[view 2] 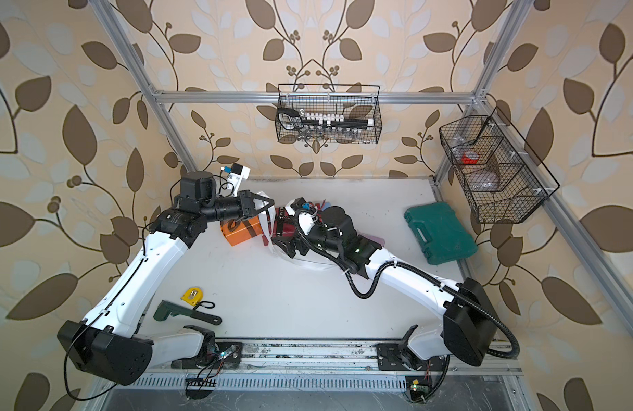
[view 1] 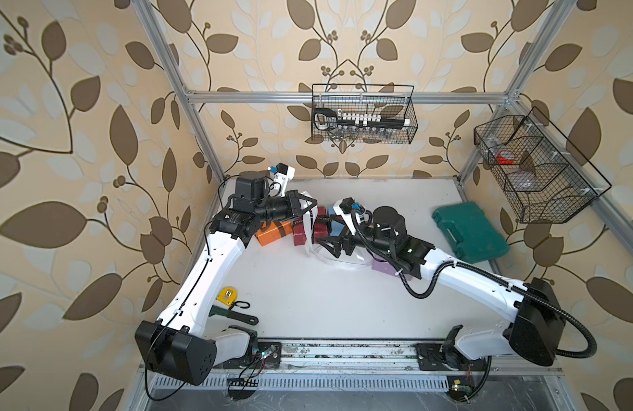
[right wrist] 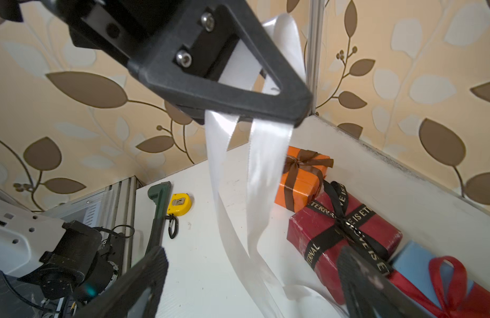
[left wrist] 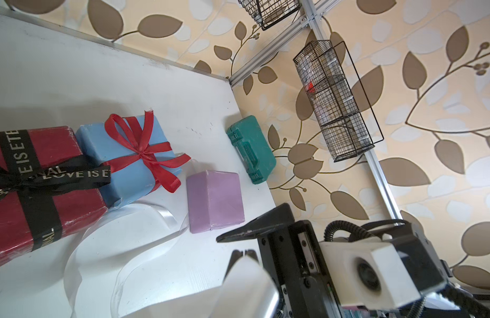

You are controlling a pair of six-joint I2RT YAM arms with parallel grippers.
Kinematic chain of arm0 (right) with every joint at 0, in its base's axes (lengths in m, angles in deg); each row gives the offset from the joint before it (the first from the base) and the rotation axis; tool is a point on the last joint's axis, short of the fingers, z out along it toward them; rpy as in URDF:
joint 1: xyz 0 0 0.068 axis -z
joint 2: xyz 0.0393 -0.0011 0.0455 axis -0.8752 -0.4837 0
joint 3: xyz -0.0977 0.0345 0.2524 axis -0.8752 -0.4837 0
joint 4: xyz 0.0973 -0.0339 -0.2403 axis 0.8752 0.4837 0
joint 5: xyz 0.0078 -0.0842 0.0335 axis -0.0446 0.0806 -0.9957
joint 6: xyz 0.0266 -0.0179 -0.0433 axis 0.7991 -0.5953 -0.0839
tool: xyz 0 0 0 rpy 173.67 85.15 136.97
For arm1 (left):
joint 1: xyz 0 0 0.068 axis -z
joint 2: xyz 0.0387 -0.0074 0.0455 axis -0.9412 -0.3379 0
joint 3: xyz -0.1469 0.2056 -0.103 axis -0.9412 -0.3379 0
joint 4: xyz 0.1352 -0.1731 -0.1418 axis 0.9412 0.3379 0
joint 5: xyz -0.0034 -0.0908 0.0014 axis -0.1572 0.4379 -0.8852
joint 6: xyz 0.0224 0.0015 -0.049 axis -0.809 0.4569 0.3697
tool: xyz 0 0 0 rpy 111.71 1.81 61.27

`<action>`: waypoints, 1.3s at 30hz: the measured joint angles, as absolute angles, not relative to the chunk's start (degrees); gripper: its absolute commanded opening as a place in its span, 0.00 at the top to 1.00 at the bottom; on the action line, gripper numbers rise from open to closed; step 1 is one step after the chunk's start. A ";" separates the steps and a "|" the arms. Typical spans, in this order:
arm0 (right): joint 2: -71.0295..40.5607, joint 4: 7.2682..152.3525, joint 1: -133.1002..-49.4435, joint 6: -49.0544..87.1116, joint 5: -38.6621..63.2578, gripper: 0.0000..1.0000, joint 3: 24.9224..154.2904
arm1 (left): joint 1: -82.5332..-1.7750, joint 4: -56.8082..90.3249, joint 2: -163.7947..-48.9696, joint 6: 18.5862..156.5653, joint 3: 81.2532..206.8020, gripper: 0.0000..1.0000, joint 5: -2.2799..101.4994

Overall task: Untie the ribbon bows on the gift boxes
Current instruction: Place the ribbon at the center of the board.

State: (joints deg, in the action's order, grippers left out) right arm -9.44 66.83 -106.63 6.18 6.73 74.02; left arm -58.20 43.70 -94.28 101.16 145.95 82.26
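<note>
The left jaws are shut on one end of the white ribbon [right wrist: 265, 170], held up above the counter [view 1: 307, 302]. The ribbon hangs down in two strands, and its loose loops lie on the counter in front of the dark red box [left wrist: 59, 148] and just beside the lilac box [left wrist: 214, 201], which has no ribbon on it. The right jaws stand wide apart, holding nothing, high over those loops. The black lettered ribbon [left wrist: 31, 176] is tied on the dark red box, the red ribbon [left wrist: 143, 150] on the light-blue box [left wrist: 92, 143] touching it, and the brown ribbon [right wrist: 296, 162] on the orange box [right wrist: 298, 192]. A dark-green case [view 1: 468, 227] lies well apart.
</note>
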 measured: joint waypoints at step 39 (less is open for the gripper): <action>-17.77 85.69 -109.41 9.57 5.93 1.00 101.06 | -57.96 43.05 -89.85 97.34 141.34 1.00 66.85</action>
